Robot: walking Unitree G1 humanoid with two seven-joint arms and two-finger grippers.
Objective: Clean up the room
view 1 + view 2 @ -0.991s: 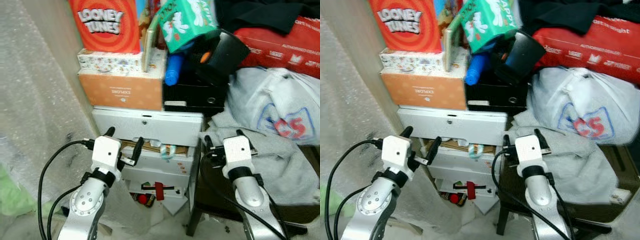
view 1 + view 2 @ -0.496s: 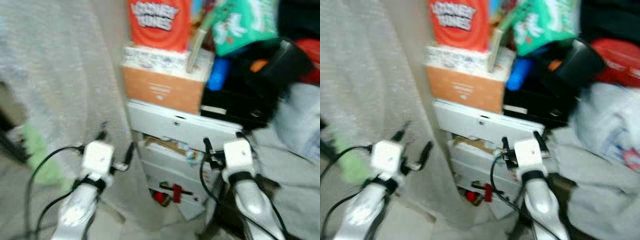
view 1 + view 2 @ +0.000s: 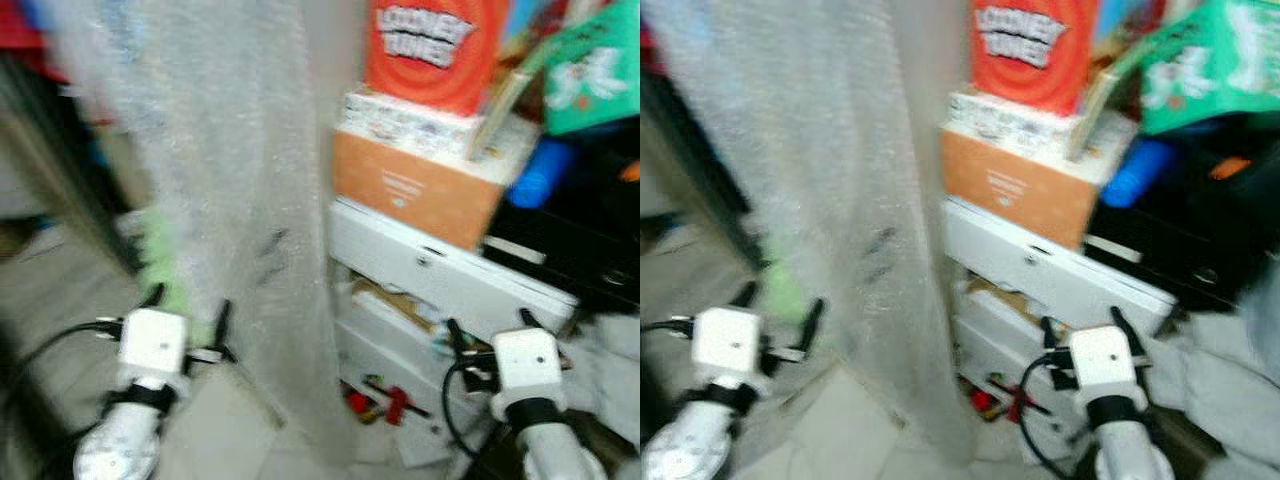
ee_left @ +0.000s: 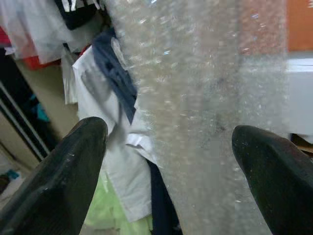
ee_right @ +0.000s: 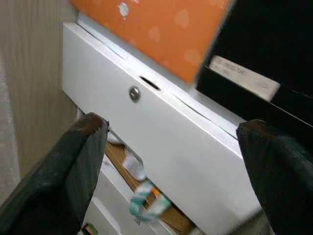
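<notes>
We see a dimpled, translucent bubble wrap sheet (image 4: 195, 98), a matt orange cardboard box (image 5: 161, 29), a smooth white drawer front (image 5: 161, 142) and soft white cloth (image 4: 107, 147).

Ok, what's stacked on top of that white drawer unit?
On the white drawer unit sits an orange box, then a patterned white box, then the red Looney Tunes box. Beside them sits a black box. What's behind is hidden.
</notes>
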